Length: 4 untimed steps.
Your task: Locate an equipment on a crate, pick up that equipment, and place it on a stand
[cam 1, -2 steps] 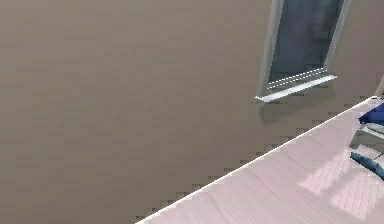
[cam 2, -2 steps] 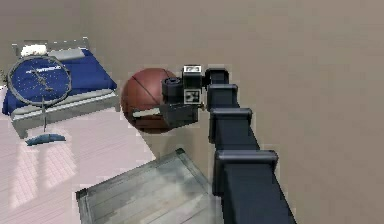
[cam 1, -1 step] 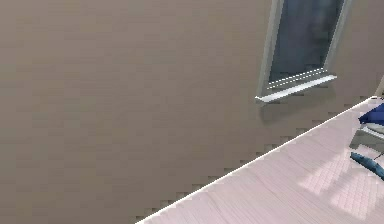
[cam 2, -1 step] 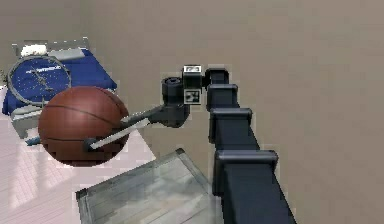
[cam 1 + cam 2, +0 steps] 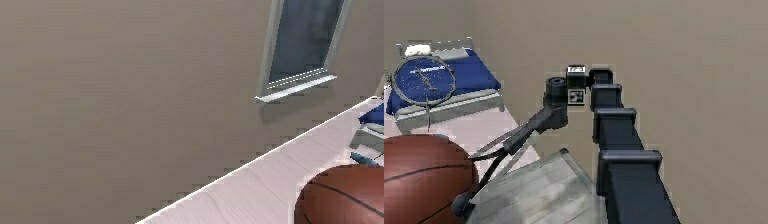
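Observation:
A brown-orange basketball [image 5: 419, 180] sits at the arm side view's lower left and shows again at the forward view's bottom right [image 5: 345, 198]. My arm [image 5: 619, 140] rises from the bottom edge to two white marker squares. Left of them the gripper [image 5: 469, 182] slants down, its thin fingers [image 5: 504, 148] reaching the ball's right edge. I cannot tell whether it holds anything. Under the fingers lies a grey slatted surface [image 5: 534, 195], perhaps a crate's top.
A bed with a blue cover [image 5: 479, 75] stands at the arm side view's upper left, with a round-headed fan standing in front of it. A beige wall [image 5: 130, 90] with a narrow window [image 5: 300, 45] stands close ahead. Pale floor [image 5: 250, 195] runs along its foot.

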### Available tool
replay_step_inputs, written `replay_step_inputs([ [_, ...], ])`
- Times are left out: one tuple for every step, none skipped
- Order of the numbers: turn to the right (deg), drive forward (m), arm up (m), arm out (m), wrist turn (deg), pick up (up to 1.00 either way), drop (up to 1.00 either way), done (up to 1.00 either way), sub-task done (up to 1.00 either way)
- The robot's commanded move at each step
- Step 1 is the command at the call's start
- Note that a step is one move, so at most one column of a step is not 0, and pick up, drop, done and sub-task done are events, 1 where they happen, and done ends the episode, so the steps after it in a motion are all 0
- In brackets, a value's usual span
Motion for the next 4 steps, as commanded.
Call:
replay_step_inputs([
  [0.0, 0.0, 0.0, 0.0, -12.0, 0.0, 0.0, 0.0, 0.0],
  [0.0, 0.0, 0.0, -0.24, 0.0, 0.0, 0.0, 0.0, 0.0],
  [-45.0, 0.0, 0.0, 0.0, 0.0, 0.0, 0.0, 0.0, 0.0],
  [-42.0, 0.0, 0.0, 0.0, 0.0, 0.0, 0.0, 0.0, 0.0],
])
